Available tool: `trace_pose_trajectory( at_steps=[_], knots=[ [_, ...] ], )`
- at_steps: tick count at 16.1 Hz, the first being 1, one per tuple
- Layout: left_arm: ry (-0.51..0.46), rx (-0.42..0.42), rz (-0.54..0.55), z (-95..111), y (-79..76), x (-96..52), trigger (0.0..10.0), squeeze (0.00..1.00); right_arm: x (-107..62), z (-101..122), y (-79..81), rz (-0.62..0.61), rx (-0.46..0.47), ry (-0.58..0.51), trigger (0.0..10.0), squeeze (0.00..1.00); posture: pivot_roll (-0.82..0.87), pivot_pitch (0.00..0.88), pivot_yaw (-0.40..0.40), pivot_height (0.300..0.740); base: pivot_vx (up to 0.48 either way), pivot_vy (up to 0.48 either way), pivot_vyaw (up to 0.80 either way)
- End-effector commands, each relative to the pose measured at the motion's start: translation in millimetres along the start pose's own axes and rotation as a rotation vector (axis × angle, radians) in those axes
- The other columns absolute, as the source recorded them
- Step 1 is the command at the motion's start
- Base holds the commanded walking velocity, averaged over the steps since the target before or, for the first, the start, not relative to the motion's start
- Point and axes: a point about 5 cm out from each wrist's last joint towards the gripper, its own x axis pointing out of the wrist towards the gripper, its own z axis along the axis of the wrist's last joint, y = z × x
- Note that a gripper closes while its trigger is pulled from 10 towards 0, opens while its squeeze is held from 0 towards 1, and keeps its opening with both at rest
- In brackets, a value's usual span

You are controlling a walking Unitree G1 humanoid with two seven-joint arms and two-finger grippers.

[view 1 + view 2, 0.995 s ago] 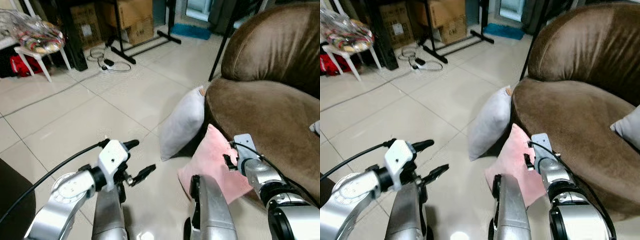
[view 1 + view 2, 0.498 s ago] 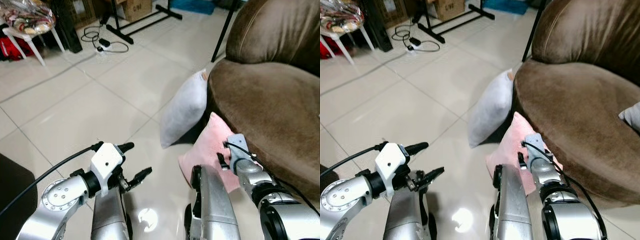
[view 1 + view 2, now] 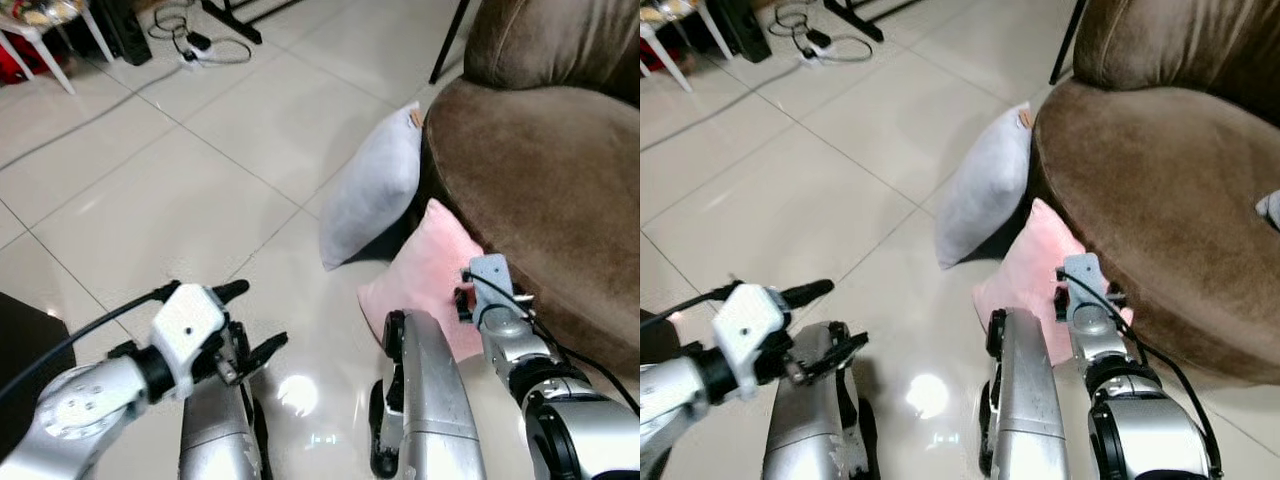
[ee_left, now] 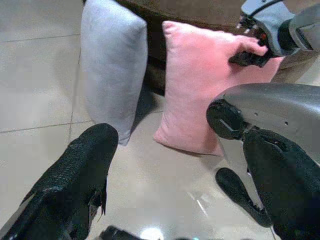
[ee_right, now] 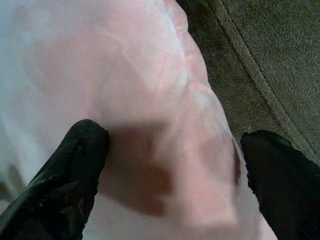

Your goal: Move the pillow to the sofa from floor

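Change: camera had tipped further down since a second ago; the right claw (image 4: 250, 56) had pressed closer onto the pink pillow (image 3: 430, 275).
Pink pillow: stood on the floor (image 3: 160, 190), leaning against the brown sofa (image 3: 540, 190), just beside a grey pillow (image 3: 372, 190) propped the same way.
Right claw: fingers (image 5: 75, 170) spread apart, pushed into the pillow's upper edge near the sofa seat; the right wrist view showed fabric bulging between them, not clamped.
Left claw: (image 3: 250, 325) low over the tiles, fingers apart, holding nothing.
Left wrist view: showed both pillows and the right claw on the pink one.
Far floor: cables (image 3: 200, 40).
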Motion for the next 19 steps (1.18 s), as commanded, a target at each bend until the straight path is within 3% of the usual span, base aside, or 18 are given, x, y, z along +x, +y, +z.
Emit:
trace_pose_trajectory(
  at_steps=[1,2,3,4,5,6,7,10,19],
  knots=[
    [0.010,0.003,0.003,2,-0.2,-5.9,10.0,0.00,0.1,-6,-3.7,-0.024,-0.023,0.023,10.0,0.00,0.15,0.287,0.021,0.490,0.000,0.000,0.00],
    [0.017,0.003,0.005,2,-0.3,-8.7,10.0,0.00,-0.1,-8,-2.5,-0.014,-0.023,0.036,10.0,0.00,0.15,0.286,0.020,0.490,0.000,0.000,0.00],
    [0.040,0.001,0.004,1,-2.0,-17.8,10.0,0.00,-1.5,-14,4.5,0.049,0.038,0.084,10.0,0.00,0.15,0.287,0.016,0.490,0.000,0.000,0.00],
    [0.047,-0.002,0.002,1,-2.9,-19.7,10.0,0.00,-1.7,-14,6.2,0.066,0.054,0.087,8.5,0.00,0.15,0.292,0.014,0.490,0.000,0.000,0.00],
    [0.055,-0.011,-0.006,0,-4.1,-21.1,10.0,0.00,-1.5,-12,6.8,0.076,0.062,0.083,3.7,0.00,0.15,0.293,0.014,0.490,0.000,0.000,0.00],
    [0.062,-0.019,-0.018,0,-5.7,-21.8,10.0,0.00,-1.5,-12,7.1,0.081,0.067,0.082,1.3,0.00,0.15,0.298,0.012,0.490,0.000,0.000,0.00],
    [0.069,-0.028,-0.045,-1,-9.8,-22.2,10.0,0.00,-1.4,-11,7.4,0.090,0.074,0.079,0.0,0.00,0.15,0.300,0.009,0.490,0.000,0.000,0.00],
    [0.082,-0.048,-0.088,-2,-17.7,-23.3,10.0,0.00,-1.7,-11,9.5,0.112,0.059,0.085,0.0,0.00,0.16,0.293,0.012,0.490,0.000,0.000,0.00],
    [0.090,-0.053,-0.097,-2,-18.0,-20.5,10.0,0.00,-4.5,-10,23.7,0.184,0.037,0.082,0.0,0.00,0.16,0.282,0.021,0.490,0.000,0.000,0.00]
  ],
)
